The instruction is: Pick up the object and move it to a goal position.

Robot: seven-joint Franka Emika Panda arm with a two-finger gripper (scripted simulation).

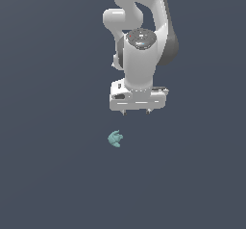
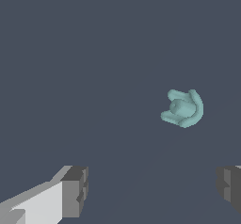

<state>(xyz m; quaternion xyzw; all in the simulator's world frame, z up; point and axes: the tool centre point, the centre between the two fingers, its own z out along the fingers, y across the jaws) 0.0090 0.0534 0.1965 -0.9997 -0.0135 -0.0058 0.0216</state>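
The object (image 1: 115, 139) is a tiny pale teal curled lump lying alone on the dark grey floor. In the wrist view the object (image 2: 183, 108) shows its lobes curling around a rounded central body, lying off to one side of the gap between the fingers. My white gripper (image 1: 136, 112) hangs above it and a little toward the exterior view's right, apart from it. Its two short dark fingertips (image 1: 125, 112) point down. The gripper (image 2: 153, 188) is open, with the grey pads (image 2: 77, 190) wide apart and nothing between them.
A plain dark grey floor (image 1: 48, 175) fills both views. The white arm (image 1: 139, 35) rises out of the top of the exterior view.
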